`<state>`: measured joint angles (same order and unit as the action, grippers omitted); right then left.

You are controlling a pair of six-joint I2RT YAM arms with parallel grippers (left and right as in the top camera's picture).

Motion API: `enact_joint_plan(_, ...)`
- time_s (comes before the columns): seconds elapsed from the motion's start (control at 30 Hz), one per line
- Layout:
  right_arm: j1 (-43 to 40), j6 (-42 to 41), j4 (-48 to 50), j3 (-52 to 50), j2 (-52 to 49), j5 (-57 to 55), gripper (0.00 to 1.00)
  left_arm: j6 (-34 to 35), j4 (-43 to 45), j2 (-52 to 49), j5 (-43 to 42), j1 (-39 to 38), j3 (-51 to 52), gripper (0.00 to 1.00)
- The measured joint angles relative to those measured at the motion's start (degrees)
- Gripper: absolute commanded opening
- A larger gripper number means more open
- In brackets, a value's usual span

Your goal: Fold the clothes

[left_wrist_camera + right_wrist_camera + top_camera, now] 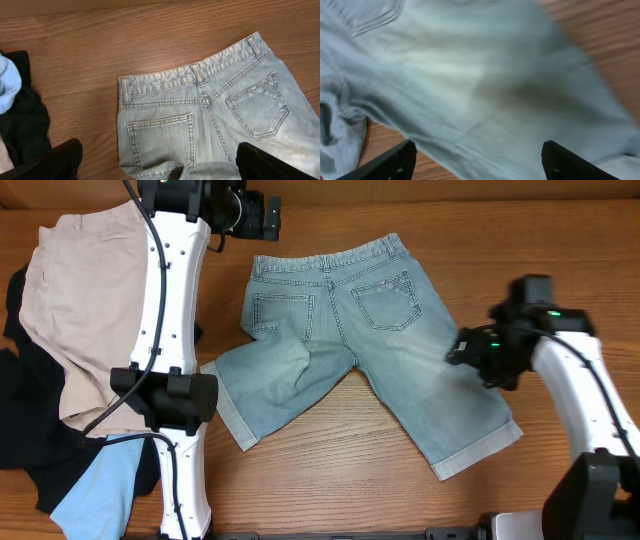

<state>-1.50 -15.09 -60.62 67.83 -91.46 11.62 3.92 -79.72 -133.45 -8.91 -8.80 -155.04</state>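
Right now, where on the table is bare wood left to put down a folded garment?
Bare table shows in the wedge between the two legs of the denim shorts, toward the near edge, and in the far corner between the waistband and the right arm. The left side is crowded: beige shorts, black garment, sky-blue garment and the left arm.

One denim shorts [380,350], one beige shorts [80,280], one sky-blue garment [100,485] — black cloth [25,430] uncountable.

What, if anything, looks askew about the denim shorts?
The denim shorts are not lying flat: the leg on the robot's left is twisted, bunched up below its back pocket, and splays sideways.
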Motion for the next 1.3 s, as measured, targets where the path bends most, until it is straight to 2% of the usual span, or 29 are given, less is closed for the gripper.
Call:
enact_joint_plan(0.3, 7.82, -3.80, 2.01, 0.00, -11.72, -0.11, 0.84, 0.00, 1.18, 0.00, 0.00, 0.00, 0.85, 1.00)
enact_joint_plan(0.77, 7.21, -9.84, 1.44, 0.66, -18.73, -3.69, 0.84, 0.00, 1.53, 0.00, 0.00, 0.00, 0.94, 1.00)
enact_joint_plan(1.07, 0.37, -12.92, 1.42, 2.36, -20.94, 3.28, 0.84, 0.00, 1.57, 0.00, 0.00, 0.00, 0.94, 1.00)
enact_joint_plan(1.3, -10.49, -12.74, 10.16, 3.30, -20.76, 5.03, 0.83, 0.00, 2.47, 0.00, 0.15, -0.90, 0.94, 1.00)
